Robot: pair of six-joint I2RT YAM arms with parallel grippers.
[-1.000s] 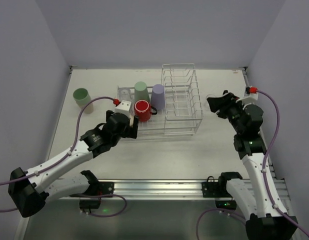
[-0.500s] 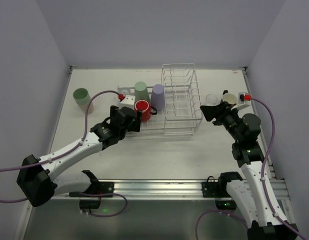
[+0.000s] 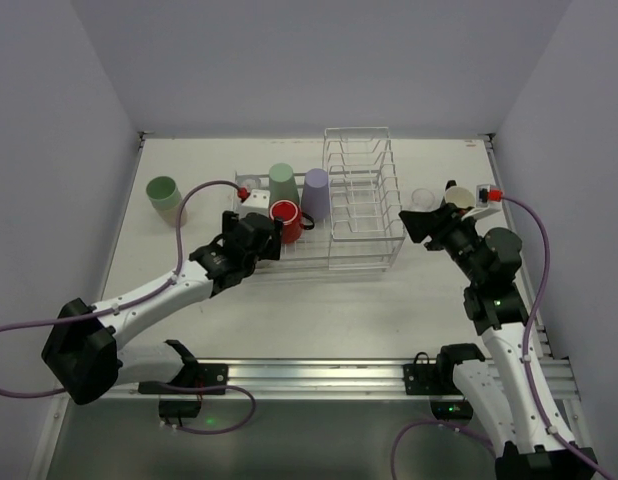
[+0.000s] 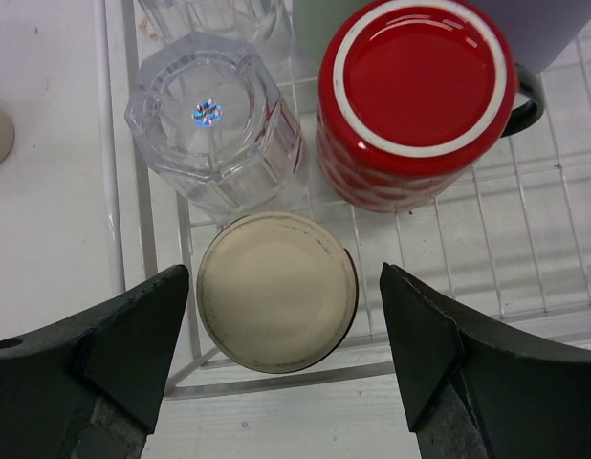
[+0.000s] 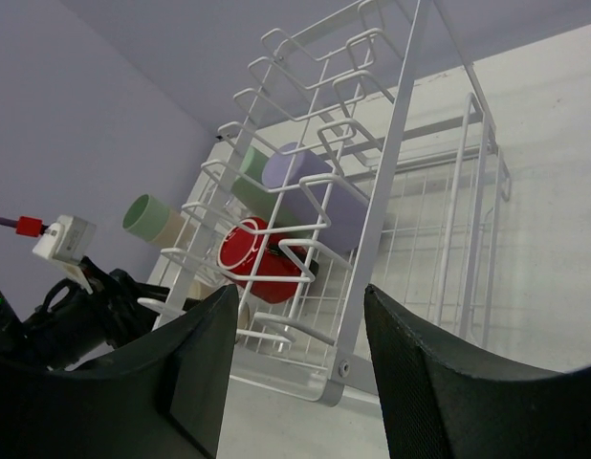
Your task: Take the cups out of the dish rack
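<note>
The left gripper hangs over the low basket of the rack. Its jaws are spread wide on either side of one upturned beige cup, with a gap on each side. The right gripper sits to the right of the rack, fingers apart with nothing between them.

The basket also holds two clear glasses, one red mug, one green tumbler and one lavender tumbler, all upside down. On the table, one green cup stands at far left. One clear glass and one tan cup stand to the right of the rack.
</note>
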